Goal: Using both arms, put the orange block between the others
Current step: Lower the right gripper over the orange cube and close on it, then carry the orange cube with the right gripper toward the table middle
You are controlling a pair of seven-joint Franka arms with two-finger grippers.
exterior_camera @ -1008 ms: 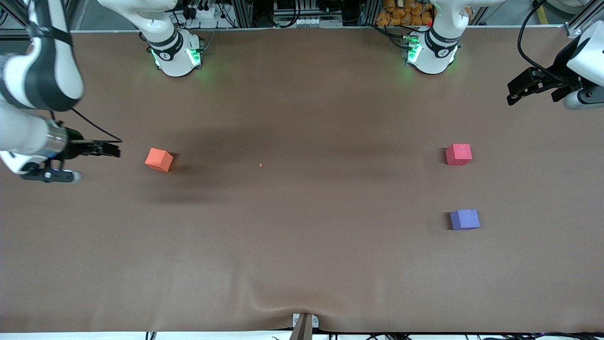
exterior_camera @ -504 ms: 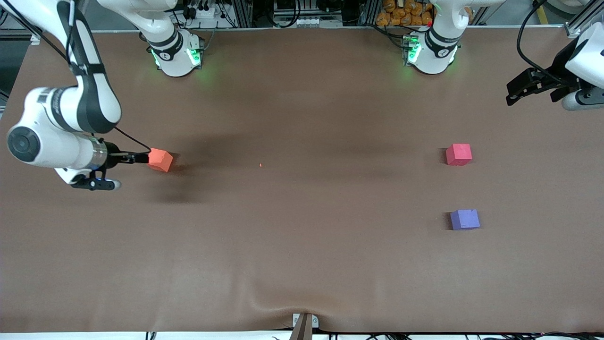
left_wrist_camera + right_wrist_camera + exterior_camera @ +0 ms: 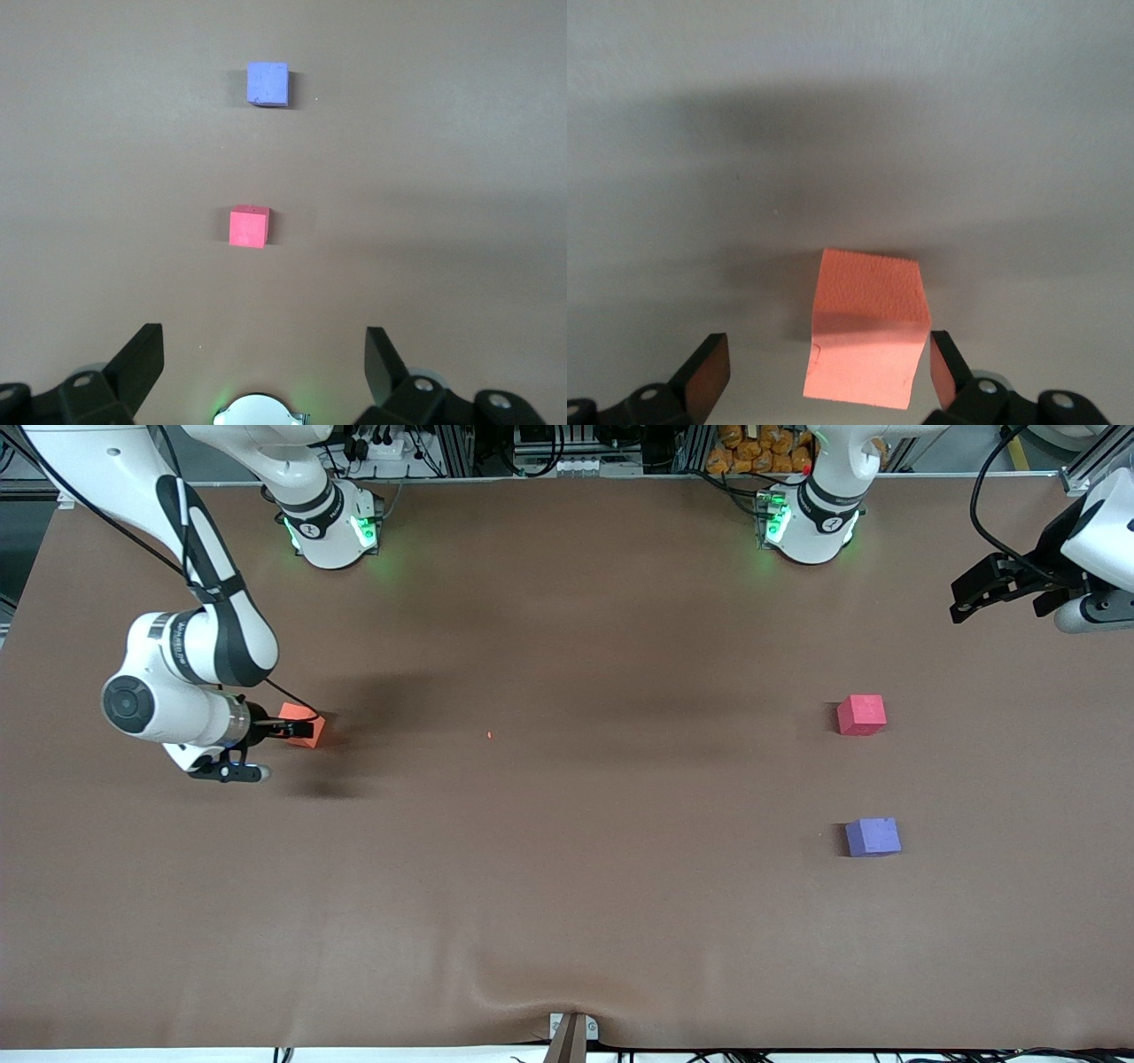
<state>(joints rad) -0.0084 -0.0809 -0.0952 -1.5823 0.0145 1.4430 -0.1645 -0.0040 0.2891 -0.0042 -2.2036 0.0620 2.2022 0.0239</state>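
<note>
The right gripper (image 3: 297, 730) has swung in over the orange block (image 3: 304, 726) at the right arm's end of the table, jaws spread astride it, nothing pinched yet. The block sits skewed, so closing could clip a corner and twist it. The left gripper (image 3: 974, 593) waits spread, well apart from the red-pink cube (image 3: 861, 715) and the purple-blue cube (image 3: 873, 837).

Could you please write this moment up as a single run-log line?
right gripper: open, around orange block, not closed | left gripper: open, waiting at table end | red-pink block, purple-blue block: apart, gap unfilled
</note>
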